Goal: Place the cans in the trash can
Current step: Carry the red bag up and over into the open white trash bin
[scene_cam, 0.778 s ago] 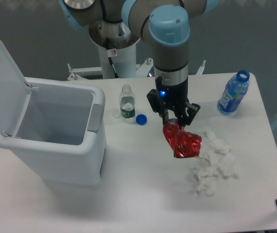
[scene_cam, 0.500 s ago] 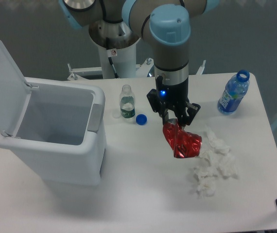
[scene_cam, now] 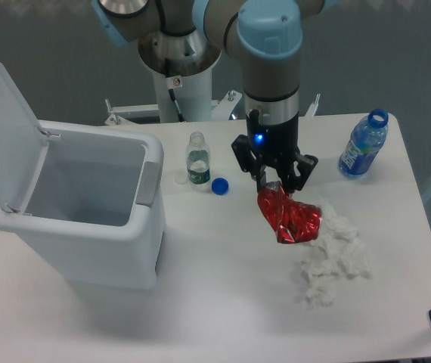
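The end effector (scene_cam: pixel 275 184) hides the crushed can's (scene_cam: pixel 291 218) top edge

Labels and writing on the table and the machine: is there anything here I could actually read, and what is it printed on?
Nothing reads clearly.
Small clear bottle: green label, print too small to read.
Blue bottle: blue label, blurred.
Crushed red can held in the pincer: dark markings, illegible.
Robot base: small round red-and-white sticker, too small to read.
Trash can: no text visible.
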`<action>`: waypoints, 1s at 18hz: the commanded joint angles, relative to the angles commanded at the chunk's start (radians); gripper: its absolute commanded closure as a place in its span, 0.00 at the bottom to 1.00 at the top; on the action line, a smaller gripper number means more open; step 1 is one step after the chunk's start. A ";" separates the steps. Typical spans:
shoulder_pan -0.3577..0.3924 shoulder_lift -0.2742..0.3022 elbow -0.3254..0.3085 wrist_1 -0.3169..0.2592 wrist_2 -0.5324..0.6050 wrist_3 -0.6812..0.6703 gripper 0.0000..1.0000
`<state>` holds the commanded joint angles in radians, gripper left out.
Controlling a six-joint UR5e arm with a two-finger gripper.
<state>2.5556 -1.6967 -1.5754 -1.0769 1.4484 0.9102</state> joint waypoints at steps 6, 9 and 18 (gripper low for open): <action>-0.003 0.060 0.009 -0.002 -0.075 -0.198 0.48; -0.006 0.106 0.003 -0.002 -0.126 -0.264 0.48; -0.158 0.181 -0.014 -0.063 -0.145 -0.337 0.48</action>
<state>2.3978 -1.5156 -1.5892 -1.1397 1.3039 0.5737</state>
